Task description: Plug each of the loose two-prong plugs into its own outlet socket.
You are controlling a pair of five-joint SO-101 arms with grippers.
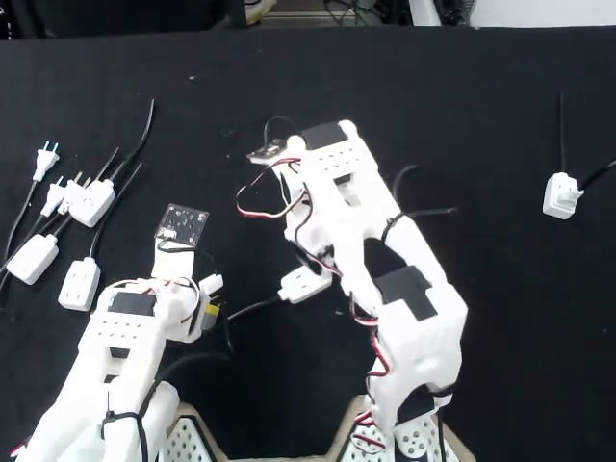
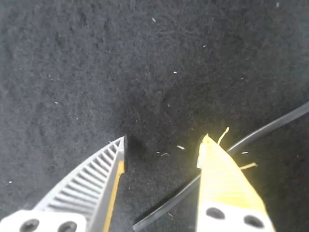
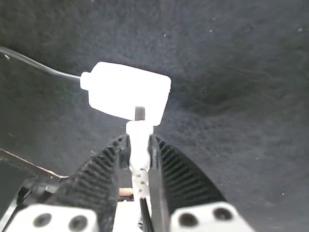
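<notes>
My right gripper (image 3: 139,145) is shut on a white two-prong plug (image 3: 139,131). The plug's dark prong meets the face of a white outlet socket (image 3: 126,92) lying on the black mat; how deep it sits I cannot tell. In the high view this socket (image 1: 306,282) lies at the centre beside the right arm (image 1: 332,192), its black cable running toward the left arm. My left gripper (image 2: 164,142) is open just above the mat, holding nothing, with a black cable (image 2: 270,126) passing under its yellow finger. It also appears in the high view as the left gripper (image 1: 209,296).
At the far left lie a loose plug (image 1: 44,159), another plug (image 1: 56,196) and three white sockets (image 1: 93,202) (image 1: 34,258) (image 1: 79,284) with black cables. A socket-and-plug pair (image 1: 560,195) sits at the far right. The mat's far edge (image 1: 308,27) runs along the back.
</notes>
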